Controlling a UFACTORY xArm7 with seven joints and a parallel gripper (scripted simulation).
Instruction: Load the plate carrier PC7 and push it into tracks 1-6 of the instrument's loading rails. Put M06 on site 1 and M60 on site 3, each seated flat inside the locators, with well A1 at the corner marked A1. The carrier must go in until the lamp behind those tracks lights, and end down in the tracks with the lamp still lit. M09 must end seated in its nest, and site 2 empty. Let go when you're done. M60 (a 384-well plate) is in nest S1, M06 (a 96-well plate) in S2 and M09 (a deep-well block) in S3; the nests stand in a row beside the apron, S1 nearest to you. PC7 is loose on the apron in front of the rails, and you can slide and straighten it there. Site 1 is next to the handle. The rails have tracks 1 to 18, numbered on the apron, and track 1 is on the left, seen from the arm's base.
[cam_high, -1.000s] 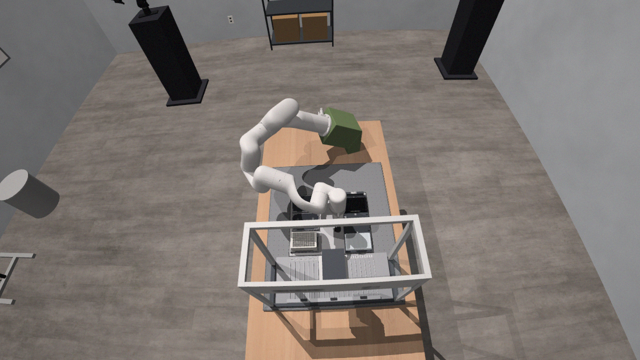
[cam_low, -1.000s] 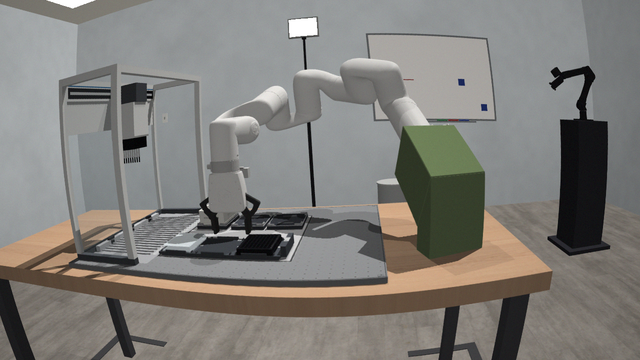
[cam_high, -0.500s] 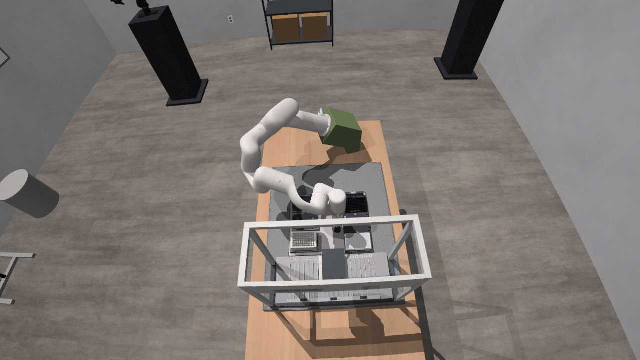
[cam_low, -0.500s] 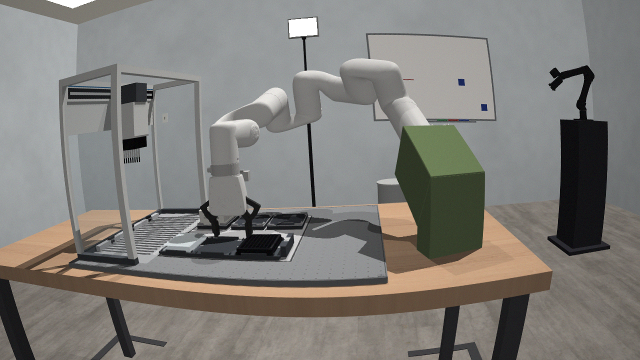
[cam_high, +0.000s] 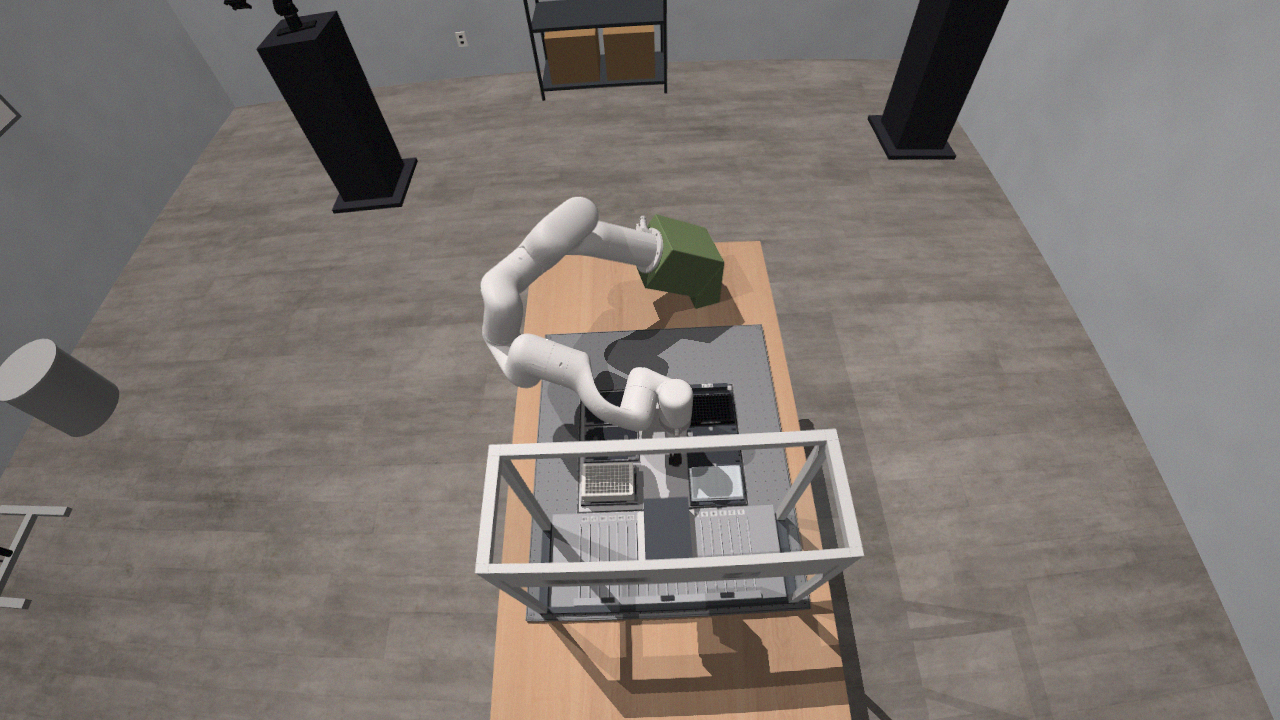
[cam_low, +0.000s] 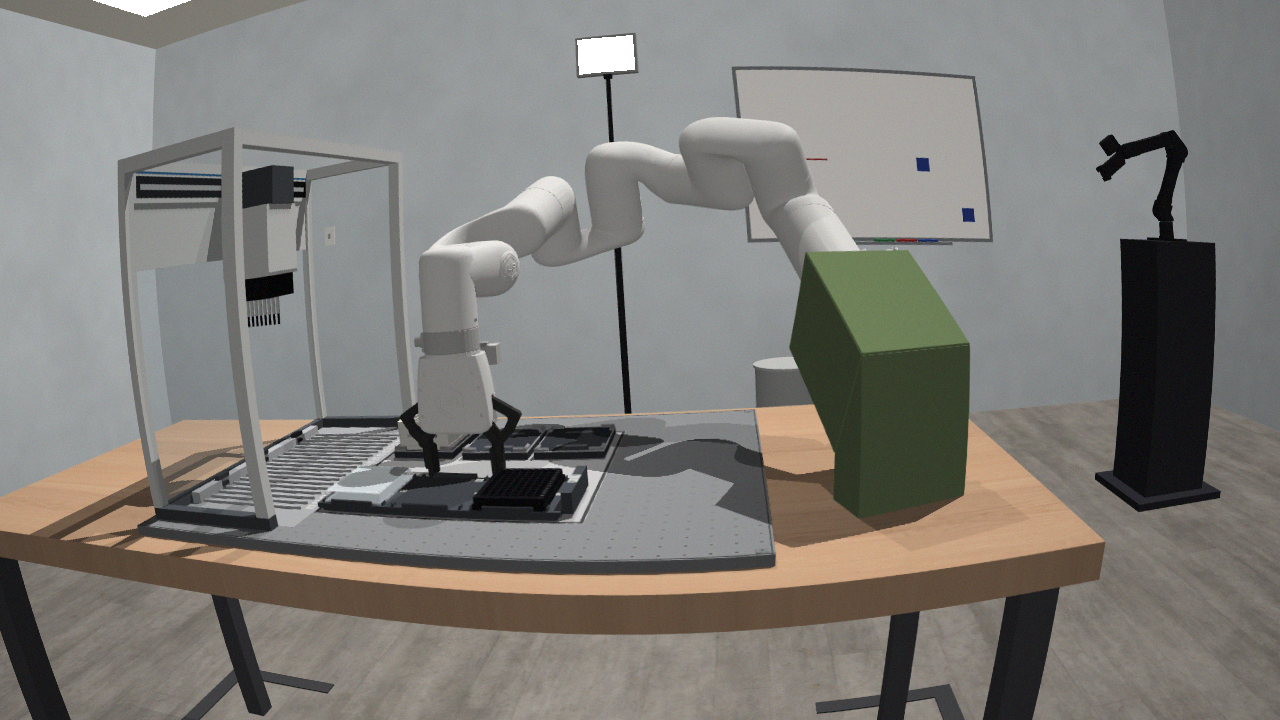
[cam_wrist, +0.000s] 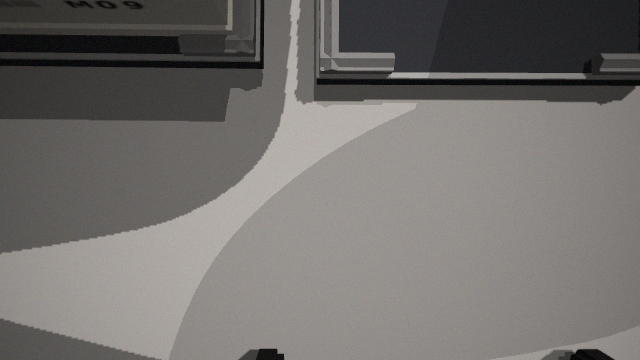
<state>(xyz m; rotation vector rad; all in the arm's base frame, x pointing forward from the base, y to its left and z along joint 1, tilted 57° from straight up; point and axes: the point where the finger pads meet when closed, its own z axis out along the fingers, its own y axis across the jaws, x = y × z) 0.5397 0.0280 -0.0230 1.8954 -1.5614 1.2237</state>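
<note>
My gripper (cam_low: 463, 461) is open and empty, low over the pale apron between the nest row and the plate carrier PC7 (cam_low: 456, 492); its two fingertips show at the bottom of the wrist view (cam_wrist: 425, 356). The carrier (cam_high: 716, 452) lies on the apron in front of the rails. It holds a black well plate (cam_low: 519, 488) at the end nearest the arm base and a pale plate (cam_low: 375, 483) at the rail end. The site between them is dark and looks empty. M09 (cam_high: 609, 481) sits in its nest, also in the wrist view (cam_wrist: 115, 15), beside an empty nest (cam_wrist: 475, 35).
The white instrument frame (cam_high: 666, 501) stands over the loading rails (cam_low: 304, 456), with a pipetting head (cam_low: 268, 241) hanging under its top. The arm's green base box (cam_low: 881, 376) stands on the table's far side. Two more nests (cam_low: 546, 440) lie empty.
</note>
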